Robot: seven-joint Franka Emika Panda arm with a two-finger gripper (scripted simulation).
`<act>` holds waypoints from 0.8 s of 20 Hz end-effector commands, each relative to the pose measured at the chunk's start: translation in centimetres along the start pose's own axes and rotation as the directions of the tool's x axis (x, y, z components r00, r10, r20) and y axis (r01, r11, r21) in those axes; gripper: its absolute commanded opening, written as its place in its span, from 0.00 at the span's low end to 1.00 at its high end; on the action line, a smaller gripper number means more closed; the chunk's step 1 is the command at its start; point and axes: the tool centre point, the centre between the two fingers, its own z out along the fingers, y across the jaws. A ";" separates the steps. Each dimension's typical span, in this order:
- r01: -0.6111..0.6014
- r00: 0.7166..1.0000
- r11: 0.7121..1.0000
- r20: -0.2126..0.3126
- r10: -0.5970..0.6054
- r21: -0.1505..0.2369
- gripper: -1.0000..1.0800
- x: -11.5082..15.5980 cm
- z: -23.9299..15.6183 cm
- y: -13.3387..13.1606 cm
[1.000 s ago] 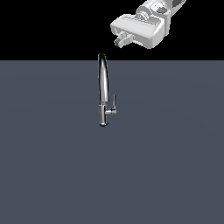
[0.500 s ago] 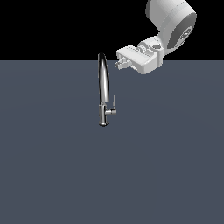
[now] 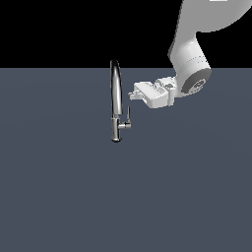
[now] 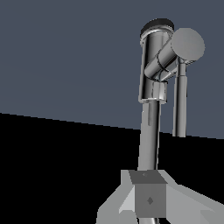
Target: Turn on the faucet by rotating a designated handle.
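Exterior view, tool point(image 3: 132, 94) just above handle point(image 3: 128, 116), beside faucet point(image 3: 115, 101)

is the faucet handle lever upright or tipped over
Upright: in the exterior view the handle rises straight up from its side stub, parallel to the faucet.
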 end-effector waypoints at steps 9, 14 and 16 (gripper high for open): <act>-0.117 0.986 0.989 0.131 0.104 0.093 0.00 5.1 1.8 -0.4; -0.128 0.983 0.987 0.143 0.113 0.100 0.00 5.5 2.0 -0.4; -0.128 0.983 0.987 0.143 0.113 0.100 0.00 5.5 2.0 -0.4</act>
